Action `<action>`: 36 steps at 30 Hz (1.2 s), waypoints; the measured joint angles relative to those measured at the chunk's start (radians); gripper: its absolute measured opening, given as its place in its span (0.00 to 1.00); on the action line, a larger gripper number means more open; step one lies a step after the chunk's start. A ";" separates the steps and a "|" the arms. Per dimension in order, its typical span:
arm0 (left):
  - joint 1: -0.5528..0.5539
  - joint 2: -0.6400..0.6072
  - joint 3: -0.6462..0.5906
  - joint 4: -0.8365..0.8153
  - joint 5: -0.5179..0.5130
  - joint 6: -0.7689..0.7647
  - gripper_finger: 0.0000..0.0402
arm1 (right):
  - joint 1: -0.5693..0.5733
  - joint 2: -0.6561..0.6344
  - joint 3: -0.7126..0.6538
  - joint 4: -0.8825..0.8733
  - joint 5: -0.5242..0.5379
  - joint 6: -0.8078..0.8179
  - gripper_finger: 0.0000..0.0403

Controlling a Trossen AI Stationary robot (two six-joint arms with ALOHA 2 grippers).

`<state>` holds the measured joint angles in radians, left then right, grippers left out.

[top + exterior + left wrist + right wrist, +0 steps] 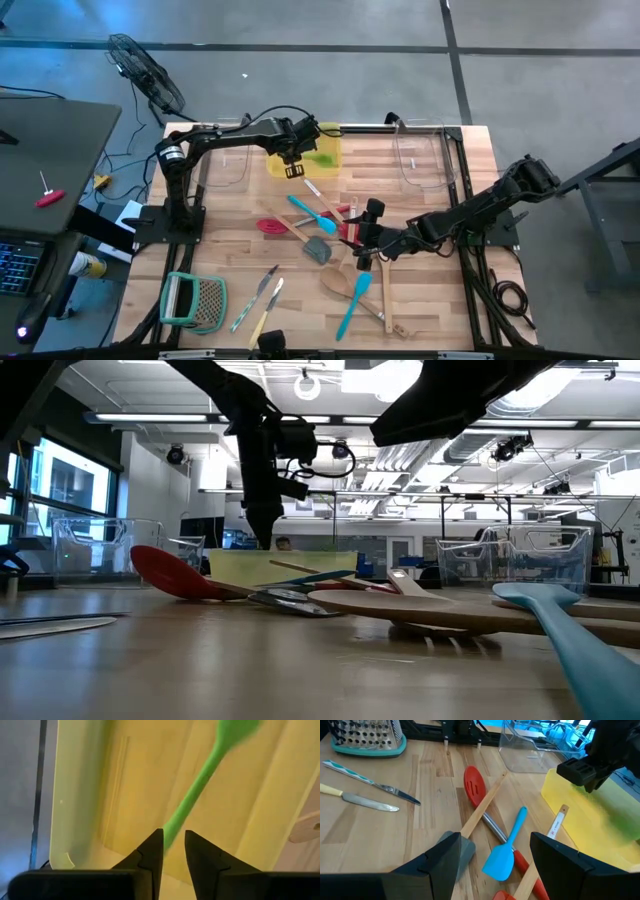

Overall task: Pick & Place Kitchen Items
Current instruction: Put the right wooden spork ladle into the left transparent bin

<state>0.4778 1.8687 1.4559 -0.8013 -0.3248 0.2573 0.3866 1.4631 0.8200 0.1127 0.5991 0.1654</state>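
Note:
A yellow bin sits at the table's far side with a green utensil inside it. My left gripper is over the bin's near-left part, pointing down, its fingers a little apart. The utensil's slim green handle runs away from the fingertips across the bin floor. My right gripper hovers partly open above the utensil pile at mid-table: a blue spatula, a red slotted spoon, a grey spatula and wooden spoons. My left gripper has the free end of the green handle between its fingertips, from above. The handle lies against one finger, and a strip of yellow shows between it and the other finger. Whether it is touched, I cannot tell.
Two knives and a teal-framed grater lie at the near-left. Another blue spatula lies near the front. Clear bins stand at the far left and far right. A wooden handle leans by the yellow bin.

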 joint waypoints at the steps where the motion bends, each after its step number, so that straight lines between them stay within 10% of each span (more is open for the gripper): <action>1: 0.000 0.000 0.000 0.000 0.000 0.000 0.19 | 0.000 0.000 0.000 0.000 0.000 0.000 0.57; 13: 0.000 -0.001 0.017 0.017 -0.001 0.000 0.20 | 0.000 0.000 0.000 -0.005 0.000 0.000 0.57; 36: -0.257 -0.002 0.352 -0.637 0.001 -0.068 0.21 | 0.000 0.000 0.000 -0.055 0.000 -0.012 0.57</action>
<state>0.2208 1.8671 1.8076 -1.4383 -0.3236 0.1890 0.3866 1.4635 0.8200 0.0574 0.5995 0.1535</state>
